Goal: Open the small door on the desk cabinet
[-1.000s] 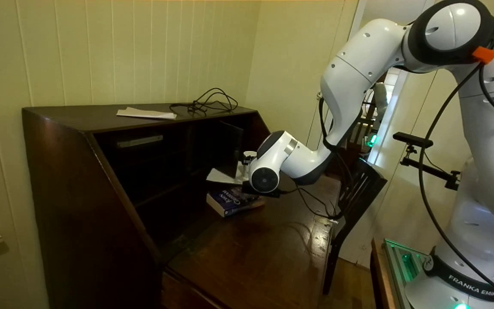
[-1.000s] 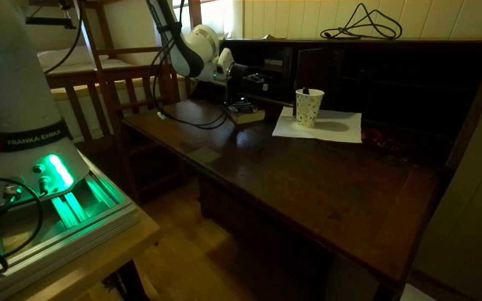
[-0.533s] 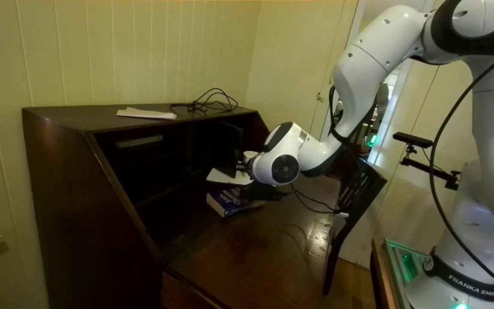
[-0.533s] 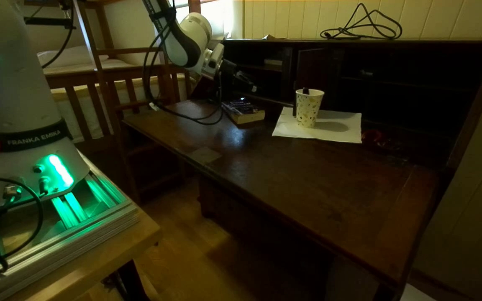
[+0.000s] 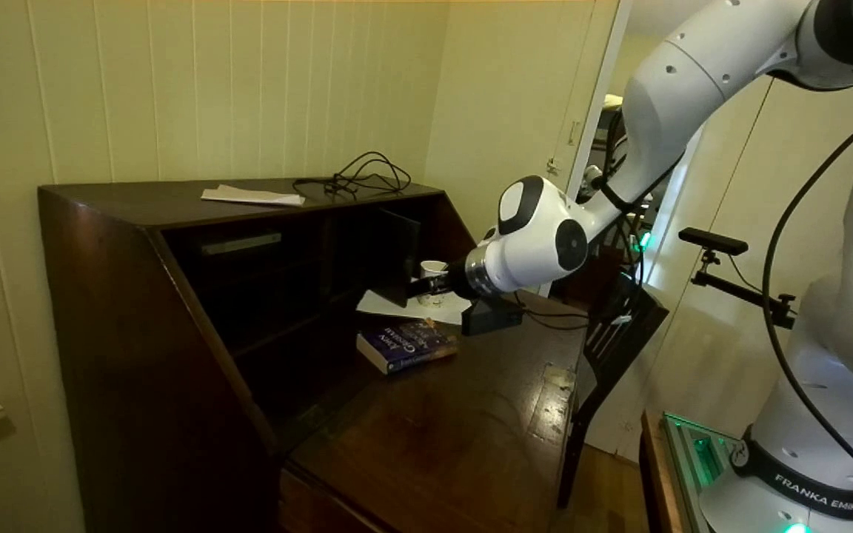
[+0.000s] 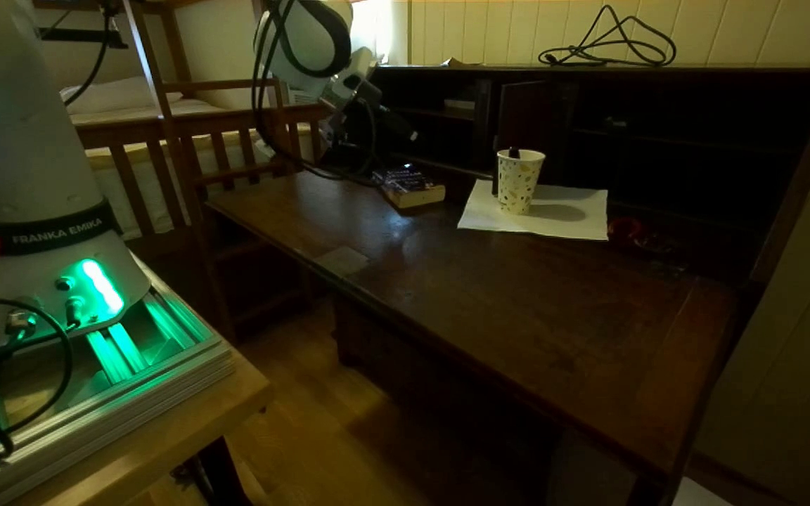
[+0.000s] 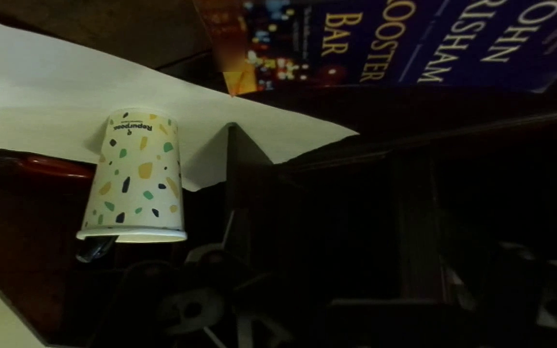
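Observation:
The desk cabinet [image 5: 138, 333] is dark brown wood with shadowy compartments; it shows in both exterior views. Its small door [image 5: 397, 255] stands swung out from the inner compartments. The door also shows in an exterior view [image 6: 523, 119] and edge-on in the wrist view [image 7: 240, 154]. My gripper [image 5: 419, 287] hovers above the writing leaf in front of the compartments. In an exterior view the gripper [image 6: 408, 132] is apart from the door. In the wrist view the gripper's fingers [image 7: 346, 256] are dark but wide apart, with nothing seen between them.
A speckled paper cup [image 6: 517, 183] with a dark item in it stands on a white sheet [image 6: 574, 211] beside the door. A blue book [image 5: 404, 344] lies on the leaf below my gripper. A cable [image 5: 356, 178] lies on top. A dark chair [image 5: 611, 355] stands nearby.
My arm has drawn back from the compartments and the wrist has turned, so the gripper shows side-on. The door, the cup and the book have not visibly moved.

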Tool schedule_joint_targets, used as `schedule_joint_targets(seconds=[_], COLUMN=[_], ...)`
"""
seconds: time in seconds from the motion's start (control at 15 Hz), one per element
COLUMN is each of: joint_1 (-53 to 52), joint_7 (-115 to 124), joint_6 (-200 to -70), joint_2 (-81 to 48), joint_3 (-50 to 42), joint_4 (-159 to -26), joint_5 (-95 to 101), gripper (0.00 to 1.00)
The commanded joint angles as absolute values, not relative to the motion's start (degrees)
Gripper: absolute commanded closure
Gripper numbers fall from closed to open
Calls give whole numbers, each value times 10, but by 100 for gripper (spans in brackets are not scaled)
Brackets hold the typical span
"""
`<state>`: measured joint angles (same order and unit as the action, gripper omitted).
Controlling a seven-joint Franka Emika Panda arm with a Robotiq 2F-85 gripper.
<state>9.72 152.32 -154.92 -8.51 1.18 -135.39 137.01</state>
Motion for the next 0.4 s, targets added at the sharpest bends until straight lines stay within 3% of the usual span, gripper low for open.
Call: schedule_joint_targets(seconds=[0.0,0.33], joint_1=[95,97], joint_7=[1515,1516], joint_6=[-1542,-1552], joint_2=[-23,-41], joint_3=[11,12], joint_4=[-1392,-1372], joint_5=[1386,1381], gripper=[0,0])
